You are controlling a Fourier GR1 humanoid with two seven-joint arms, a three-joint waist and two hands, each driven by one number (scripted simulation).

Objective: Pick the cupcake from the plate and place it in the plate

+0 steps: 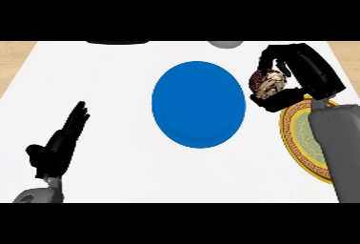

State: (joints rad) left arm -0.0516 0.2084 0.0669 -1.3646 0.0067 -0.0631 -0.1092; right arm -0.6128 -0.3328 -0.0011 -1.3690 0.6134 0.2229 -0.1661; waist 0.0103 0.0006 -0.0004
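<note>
While right hand (299, 71) grips it, cupcake (269, 84) brown-and-cream mottled.

Lower left of frame: black left robot hand (60, 143) on grey forearm (38, 194). Right side of frame: black right robot hand (299, 71), smooth grey forearm (341, 152).

A white worktop (126, 109) fills most of the view; a strip of pale wood floor (15, 52) shows past its left edge and again beyond the far right corner; a plain blue plate (199, 104) lies flat near the middle of the worktop, a little toward the far edge; a second plate (301, 136), green inside a gold patterned rim, lies at the right edge, partly hidden; a dark object (116, 42) and a grey one (225, 44) sit at the far edge, cut off.
</note>
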